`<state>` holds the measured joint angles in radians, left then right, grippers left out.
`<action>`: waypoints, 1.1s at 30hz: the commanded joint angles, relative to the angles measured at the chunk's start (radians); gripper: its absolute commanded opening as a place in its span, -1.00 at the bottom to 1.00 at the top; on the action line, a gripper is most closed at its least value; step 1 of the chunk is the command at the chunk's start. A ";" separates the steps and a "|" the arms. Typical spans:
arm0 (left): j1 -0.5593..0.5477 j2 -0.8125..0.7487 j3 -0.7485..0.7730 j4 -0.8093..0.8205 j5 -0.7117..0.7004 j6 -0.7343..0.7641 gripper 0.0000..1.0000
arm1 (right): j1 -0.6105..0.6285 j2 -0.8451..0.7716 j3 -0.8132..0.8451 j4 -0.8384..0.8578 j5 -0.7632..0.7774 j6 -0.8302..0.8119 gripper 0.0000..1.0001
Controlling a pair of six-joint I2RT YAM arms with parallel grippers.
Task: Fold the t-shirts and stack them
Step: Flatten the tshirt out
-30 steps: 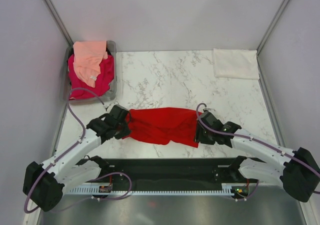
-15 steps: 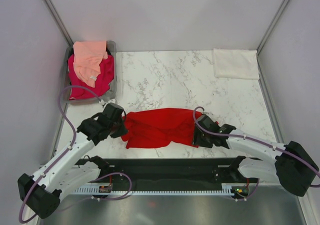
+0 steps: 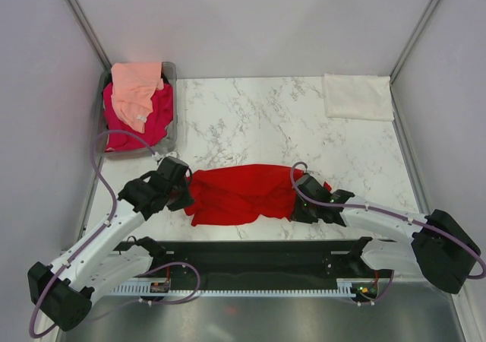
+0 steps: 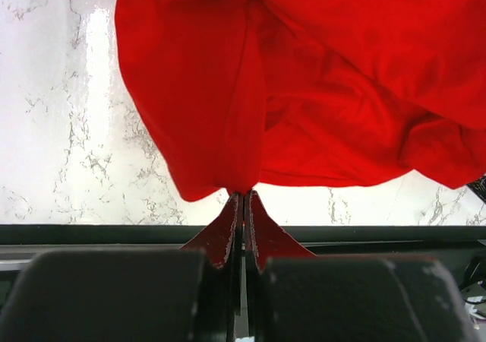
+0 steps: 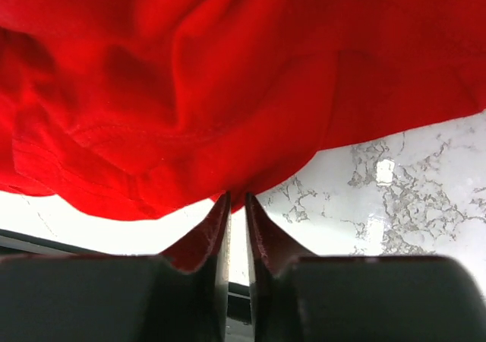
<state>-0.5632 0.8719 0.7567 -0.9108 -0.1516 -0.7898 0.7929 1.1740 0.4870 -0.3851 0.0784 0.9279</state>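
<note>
The red t-shirt (image 3: 241, 192) lies bunched between my two grippers, on the near part of the marble table. My left gripper (image 3: 184, 193) is shut on its left end; the left wrist view shows the jaws pinching a fold of the red t-shirt (image 4: 304, 91). My right gripper (image 3: 298, 203) is closing on its right end, with the cloth (image 5: 190, 91) draped above the fingertips (image 5: 219, 205). A cream-white t-shirt (image 3: 358, 96) lies folded at the far right corner. A peach t-shirt (image 3: 136, 87) lies over a magenta-pink t-shirt (image 3: 154, 118) in a bin.
A grey bin (image 3: 173, 121) stands at the far left of the table. Grey walls close in both sides and the back. A black rail (image 3: 258, 260) with the arm bases runs along the near edge.
My left gripper has risen a little with the shirt's end. My right gripper has moved left and nearer. The shirt is about as bunched and as long between them as before.
</note>
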 commanded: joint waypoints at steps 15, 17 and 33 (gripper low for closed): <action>-0.003 -0.056 0.024 0.004 -0.003 0.035 -0.96 | 0.009 -0.190 0.030 -0.178 0.127 0.008 -1.00; -0.003 -0.068 0.023 0.004 -0.002 0.035 -0.96 | 0.009 -0.255 0.102 -0.279 0.174 0.000 -1.00; -0.004 -0.096 0.020 0.009 0.014 0.040 -0.96 | 0.028 -0.238 0.013 -0.221 0.035 0.048 0.40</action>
<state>-0.5636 0.7902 0.7567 -0.9108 -0.1467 -0.7856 0.8074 0.9218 0.5190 -0.6811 0.1604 0.9463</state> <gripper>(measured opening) 0.028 0.704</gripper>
